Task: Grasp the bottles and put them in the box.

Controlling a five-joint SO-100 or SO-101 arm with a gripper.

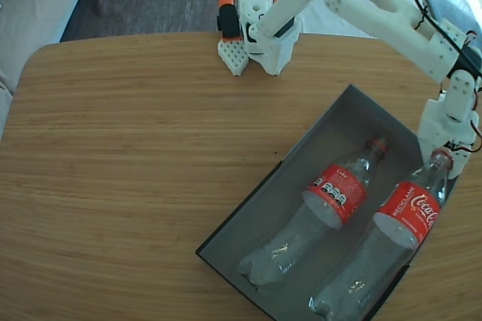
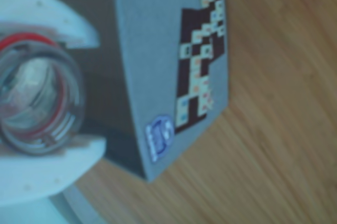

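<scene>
In the fixed view, a dark grey box (image 1: 331,121) sits diagonally near the right edge of the wooden surface (image 1: 128,163), its lower end toward the middle of the surface's near edge. Two Coca-Cola bottles lie side by side inside it, necks pointing toward the far right. The left bottle (image 1: 320,212) rests flat on the box floor. The right bottle (image 1: 384,242) lies along the box's right wall, its neck end raised to the rim. The white arm (image 1: 392,16) reaches from its base at the far edge, and the pincer (image 1: 443,157) is closed around the right bottle's neck at the red ring.

In the wrist view, the white fingers (image 2: 47,171) sit above and below the right bottle's (image 2: 37,103) clear neck, touching it. Beside it runs the box's (image 2: 152,61) grey outer wall, bearing a printed pattern and a small blue sticker (image 2: 159,135), with the surface (image 2: 274,145) beyond.
</scene>
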